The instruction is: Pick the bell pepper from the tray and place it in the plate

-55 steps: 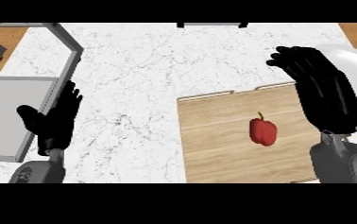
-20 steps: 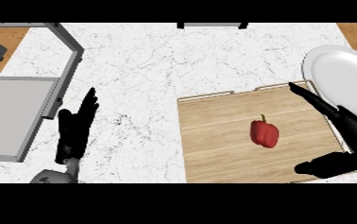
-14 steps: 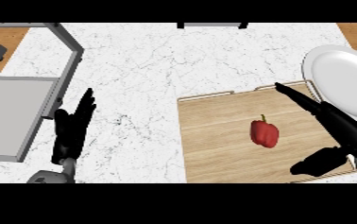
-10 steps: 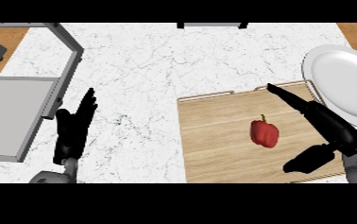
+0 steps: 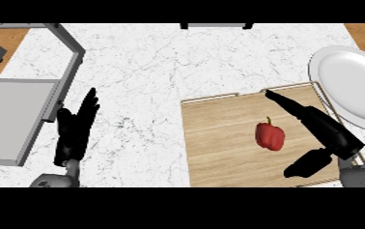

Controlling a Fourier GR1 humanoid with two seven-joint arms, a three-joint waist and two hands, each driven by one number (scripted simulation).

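Since a second ago my right hand (image 5: 327, 130) has slid leftward over the wooden tray (image 5: 214, 150), closing on the red bell pepper (image 5: 270, 136). The pepper has not stirred: it lies right of the tray's middle, stem toward the tray's far edge. My fingers are stretched straight and the thumb is spread wide, with the pepper in the opening between them, apart from both. I judge that spread is meant to bracket it before curling shut. The white plate (image 5: 341, 80) waits just beyond the tray's far right corner, so the carry looks short. My left hand (image 5: 75, 129) rests open well left of the tray, fingers straight, beside a grey basin (image 5: 25, 112). The tray sits on a white marbled counter (image 5: 157, 64).
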